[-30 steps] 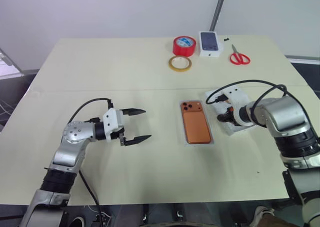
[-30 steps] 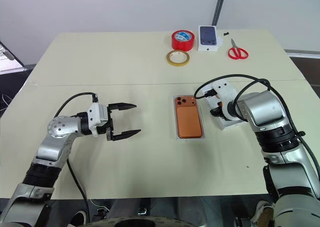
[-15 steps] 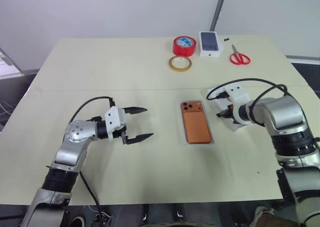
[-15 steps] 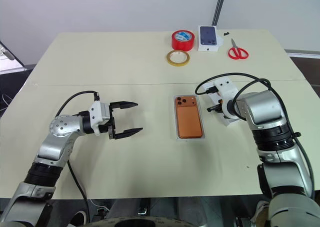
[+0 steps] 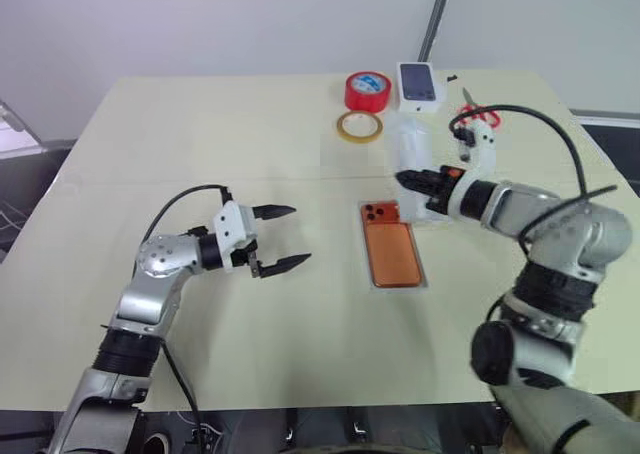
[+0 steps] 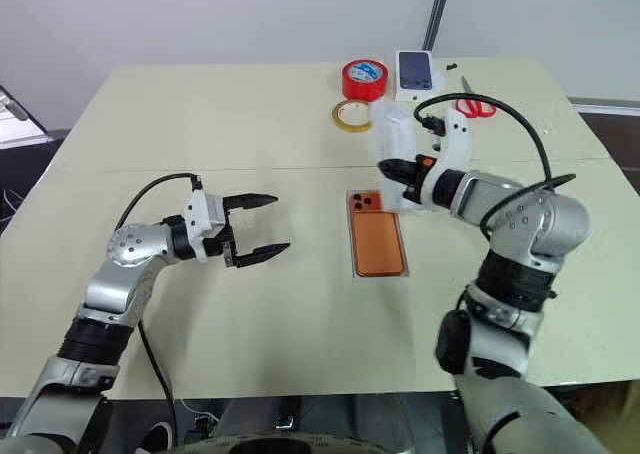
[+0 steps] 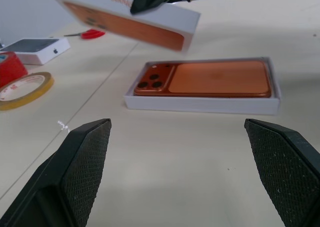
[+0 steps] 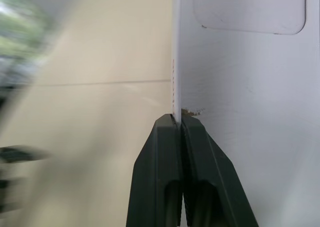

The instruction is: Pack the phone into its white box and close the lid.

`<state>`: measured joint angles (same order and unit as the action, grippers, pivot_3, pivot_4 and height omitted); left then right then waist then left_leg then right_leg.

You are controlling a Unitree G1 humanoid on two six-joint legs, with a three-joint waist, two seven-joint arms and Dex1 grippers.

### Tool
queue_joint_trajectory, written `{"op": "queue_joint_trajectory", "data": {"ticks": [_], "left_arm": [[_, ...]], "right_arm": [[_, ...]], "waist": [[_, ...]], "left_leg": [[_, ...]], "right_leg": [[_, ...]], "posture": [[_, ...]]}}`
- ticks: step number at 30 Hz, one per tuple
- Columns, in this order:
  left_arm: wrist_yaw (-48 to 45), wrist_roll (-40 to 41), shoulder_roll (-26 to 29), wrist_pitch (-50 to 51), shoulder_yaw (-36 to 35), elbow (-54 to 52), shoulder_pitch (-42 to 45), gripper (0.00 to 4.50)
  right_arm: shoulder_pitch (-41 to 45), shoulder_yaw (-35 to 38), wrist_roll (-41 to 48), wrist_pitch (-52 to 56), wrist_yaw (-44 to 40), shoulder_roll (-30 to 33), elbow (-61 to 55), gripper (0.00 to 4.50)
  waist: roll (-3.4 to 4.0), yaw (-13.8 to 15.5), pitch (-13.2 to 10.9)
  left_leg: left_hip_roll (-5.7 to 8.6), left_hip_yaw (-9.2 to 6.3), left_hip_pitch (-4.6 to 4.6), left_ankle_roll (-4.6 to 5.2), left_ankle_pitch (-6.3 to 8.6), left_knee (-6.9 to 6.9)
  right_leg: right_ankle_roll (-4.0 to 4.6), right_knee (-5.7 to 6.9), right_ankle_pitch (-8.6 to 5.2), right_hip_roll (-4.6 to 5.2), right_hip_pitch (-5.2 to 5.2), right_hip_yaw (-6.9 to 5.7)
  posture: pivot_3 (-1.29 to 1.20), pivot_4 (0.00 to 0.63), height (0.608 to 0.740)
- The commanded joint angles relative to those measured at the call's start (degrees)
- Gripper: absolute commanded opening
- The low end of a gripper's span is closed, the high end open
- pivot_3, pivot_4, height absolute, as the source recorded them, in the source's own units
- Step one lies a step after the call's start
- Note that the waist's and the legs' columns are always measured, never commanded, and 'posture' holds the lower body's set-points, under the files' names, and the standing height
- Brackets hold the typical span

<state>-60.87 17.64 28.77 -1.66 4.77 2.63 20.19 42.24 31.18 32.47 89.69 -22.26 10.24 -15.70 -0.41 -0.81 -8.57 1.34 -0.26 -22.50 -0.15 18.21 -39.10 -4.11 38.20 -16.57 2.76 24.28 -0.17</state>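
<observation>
Right now the right gripper [image 8: 180, 122] is pinched on the thin wall of the lid [image 5: 412, 169], a white rectangular cardboard tray, with a round-cornered recessed panel inside, with an orange phone printed on its outer face and some orange lettering on the side wall too blurred to read in the left wrist view. The lid hangs tilted off the tabletop [image 5: 200, 124], just beyond the camera end of the phone [image 5: 392, 250]. The phone is slim, matte orange, rounded corners, dark lens cluster, lying back-up inside the white box [image 7: 200, 104], a shallow thin-rimmed tray, directly below and slightly nearer than the right gripper. The left gripper [image 5: 278, 238] hovers with black textured fingers spread wide, nothing between them, pointing at the box, which sits well apart from it. Beyond the right gripper: glossy red tape roll [image 5: 368, 91], tan tape ring [image 5: 359, 126], red-handled scissors [image 6: 478, 105], and a small white box [image 5: 420, 85] printed with a dark phone.
</observation>
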Motion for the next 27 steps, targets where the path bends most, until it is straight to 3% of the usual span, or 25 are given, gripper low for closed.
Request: {"op": "queue_joint_trajectory", "data": {"ticks": [1,6,10,12,15,17,20,21,22,27], "left_arm": [[2.3,1.9,-0.8,1.9,-2.2,-1.2,1.2,4.5],[5.6,3.8,-2.2,6.2,-3.8,-2.3,1.7,4.5],[6.2,4.2,-2.5,7.9,-3.4,-3.9,1.4,4.5],[6.3,4.6,-2.8,7.9,-3.4,-4.6,1.4,4.5],[6.1,5.3,-2.9,8.6,-3.2,-5.8,1.3,4.5],[5.9,5.6,-2.9,9.1,-2.9,-6.8,0.8,4.5],[4.8,5.5,-2.6,9.5,-1.8,-8.2,-0.7,4.5],[3.8,6.1,-2.3,10.0,-1.4,-8.8,-1.5,3.99],[3.0,6.8,-2.2,10.8,-1.2,-9.4,-2.2,3.78],[3.2,5.8,-2.6,9.9,-0.8,-10.3,-3.6,1.2]], "right_arm": [[-2.8,6.4,9.3,2.8,1.2,-7.5,-10.0,0.08],[-8.2,10.3,24.2,2.8,8.3,-17.3,-14.9,0.08],[-17.0,6.2,41.0,2.8,15.5,-17.8,-16.7,0.08],[-23.6,-0.4,56.8,-3.0,24.7,-13.5,-14.8,0.08],[-31.2,-11.2,73.1,-13.4,34.5,-2.4,-14.4,0.08],[-32.5,-16.4,79.2,-19.7,38.2,3.7,-13.7,0.08],[-31.2,-21.1,80.5,-25.8,39.1,8.9,-11.8,0.08],[-30.2,-22.3,80.5,-27.7,39.8,9.6,-10.4,0.0],[-29.6,-23.4,80.5,-29.4,40.8,10.0,-8.7,0.0],[-27.9,-27.9,80.5,-32.9,40.9,11.6,-5.6,0.0]], "waist": [[0.0,0.2,0.0],[0.0,0.0,0.0],[0.02,-0.2,0.0],[0.03,-0.2,0.0],[0.03,-0.3,0.0],[0.01,-0.4,0.0],[0.02,-0.9,0.0],[0.02,-1.2,0.0],[0.02,-1.4,0.0],[0.0,-1.4,0.0]], "left_leg": [[0.0,0.0,0.0,0.0,0.0,0.01],[0.04,0.0,-0.04,0.02,0.01,-0.02],[0.03,0.0,0.0,0.01,0.0,0.01],[0.02,0.0,0.0,0.01,0.0,0.04],[0.03,0.02,-0.02,0.02,0.01,-0.02],[0.03,0.02,0.0,0.04,0.0,-0.05],[0.0,0.02,0.05,0.07,-0.01,-0.05],[-0.02,0.02,0.07,0.07,-0.01,-0.05],[-0.03,0.02,0.07,0.07,-0.02,-0.05],[-0.04,0.01,0.06,0.07,-0.01,-0.05]], "right_leg": [[0.0,-0.01,0.0,0.0,0.0,0.0],[-0.01,-0.04,0.0,0.03,0.0,0.0],[-0.01,-0.01,0.0,0.02,0.02,0.0],[0.0,-0.02,0.0,0.02,0.02,0.01],[0.0,-0.07,0.0,0.06,-0.03,0.01],[0.0,-0.12,0.0,0.06,-0.1,0.01],[0.0,-0.12,-0.01,-0.02,-0.14,0.0],[0.0,-0.12,-0.01,-0.06,-0.17,0.01],[-0.01,-0.12,-0.01,-0.07,-0.18,0.0],[-0.01,-0.13,-0.01,-0.08,-0.19,0.0]], "posture": [[0.0,0.15,0.74],[0.0,0.15,0.74],[0.0,0.15,0.74],[0.0,0.15,0.74],[0.0,0.15,0.74],[0.0,0.15,0.74],[0.0,0.15,0.74],[0.0,0.15,0.74],[0.0,0.15,0.74],[0.0,0.15,0.74]]}}
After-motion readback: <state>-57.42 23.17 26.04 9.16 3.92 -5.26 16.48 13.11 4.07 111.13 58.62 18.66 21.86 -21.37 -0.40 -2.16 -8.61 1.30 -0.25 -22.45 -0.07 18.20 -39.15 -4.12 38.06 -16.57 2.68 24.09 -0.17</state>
